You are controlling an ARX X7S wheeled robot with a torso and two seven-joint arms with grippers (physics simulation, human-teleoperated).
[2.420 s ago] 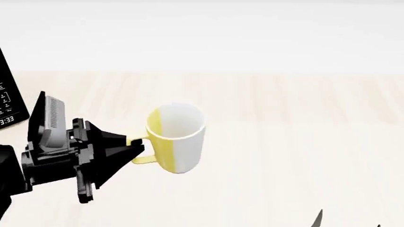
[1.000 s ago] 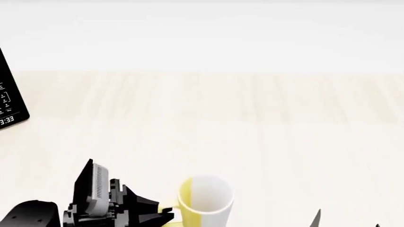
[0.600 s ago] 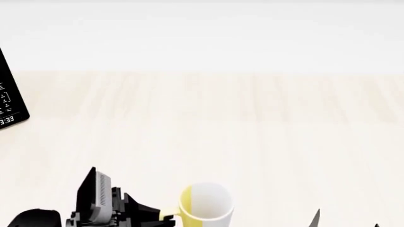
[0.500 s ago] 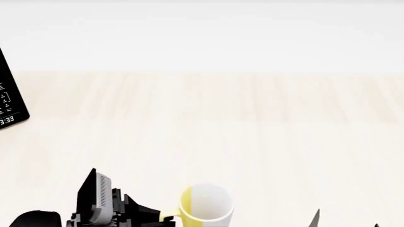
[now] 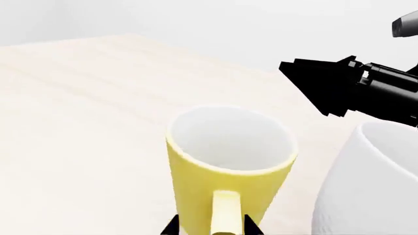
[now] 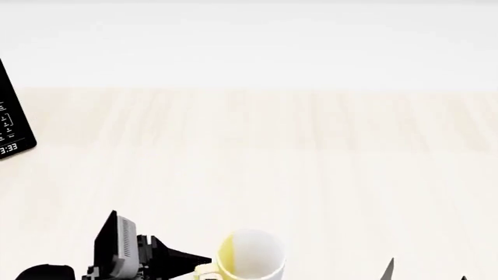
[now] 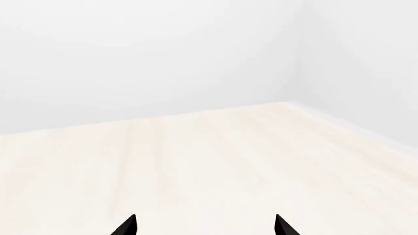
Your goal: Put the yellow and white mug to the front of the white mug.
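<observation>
The yellow and white mug (image 5: 228,171) stands upright on the pale wooden table, its yellow handle (image 5: 225,215) facing my left gripper (image 5: 211,228). The black fingertips sit on either side of the handle with a small gap on each side, so the gripper is open. The white mug (image 5: 372,186) stands right beside it, only partly in view. In the head view the yellow and white mug (image 6: 249,256) is at the bottom edge with my left gripper (image 6: 200,263) at its handle; the white mug is out of view there. My right gripper (image 7: 203,227) is open and empty.
A black appliance with a digital display (image 6: 11,128) stands at the table's left edge. The pale wooden table (image 6: 311,163) stretches to a white wall. My right gripper's black body (image 5: 339,85) hangs above the white mug in the left wrist view.
The left arm carried the mug toward the near edge and lowered it. In the last half second the left fingers spread apart from the handle.
</observation>
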